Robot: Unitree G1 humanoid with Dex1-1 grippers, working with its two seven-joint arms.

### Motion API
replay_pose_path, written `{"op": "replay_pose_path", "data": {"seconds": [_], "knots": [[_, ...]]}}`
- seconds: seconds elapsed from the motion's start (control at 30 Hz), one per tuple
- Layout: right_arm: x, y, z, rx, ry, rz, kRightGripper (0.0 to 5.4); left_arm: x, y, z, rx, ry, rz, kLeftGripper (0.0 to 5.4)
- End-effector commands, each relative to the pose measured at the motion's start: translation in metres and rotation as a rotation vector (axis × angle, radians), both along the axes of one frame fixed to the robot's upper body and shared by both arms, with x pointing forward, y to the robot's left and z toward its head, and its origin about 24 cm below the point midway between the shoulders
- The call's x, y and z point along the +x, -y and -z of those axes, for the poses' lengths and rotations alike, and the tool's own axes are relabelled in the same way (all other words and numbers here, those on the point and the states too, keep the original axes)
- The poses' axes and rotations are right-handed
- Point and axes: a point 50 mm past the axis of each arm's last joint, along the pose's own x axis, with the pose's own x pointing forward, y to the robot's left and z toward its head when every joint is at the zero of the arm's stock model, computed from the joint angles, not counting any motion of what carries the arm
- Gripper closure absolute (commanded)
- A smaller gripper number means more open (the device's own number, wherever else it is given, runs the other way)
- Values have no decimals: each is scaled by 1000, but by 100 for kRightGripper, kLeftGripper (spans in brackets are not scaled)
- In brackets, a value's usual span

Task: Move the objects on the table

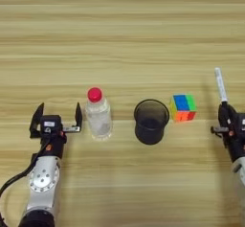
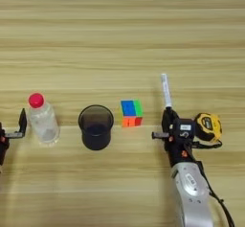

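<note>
A small clear bottle [image 1: 98, 118] with a red cap stands upright at the left. My left gripper [image 1: 57, 117] is open just to its left, and its nearer finger [image 1: 78, 117] is almost against the bottle wall. A black mesh cup [image 1: 151, 122] stands upright near the middle. A white pen [image 2: 165, 90] lies pointing away from me, its near end between the fingers of my right gripper [image 2: 168, 113], which is shut on it. The yellow-black tape measure [image 2: 208, 127] lies right beside that gripper's wrist.
A small multicoloured cube [image 2: 131, 113] sits between the cup and the pen. The wooden table [image 1: 119, 39] stretches bare across the far half. The tape measure's black strap [image 2: 209, 145] trails beside my right arm.
</note>
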Motion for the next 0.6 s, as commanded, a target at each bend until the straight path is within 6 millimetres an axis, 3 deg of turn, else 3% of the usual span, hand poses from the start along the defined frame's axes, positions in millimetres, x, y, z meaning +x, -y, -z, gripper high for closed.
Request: {"op": "replay_pose_path", "data": {"seconds": [0.03, 0.43, 0.6], "knots": [[-2, 0, -7, 8, 0, -14, 470, 0, 3, 0, -1, 0, 1, 0], [-6, 9, -38, -28, 17, -172, 470, 1, 6, 0, -2, 5, 0, 0], [-6, 8, -54, -85, -9, -326, 470, 1, 7, -1, -2, 7, 0, 0]]}}
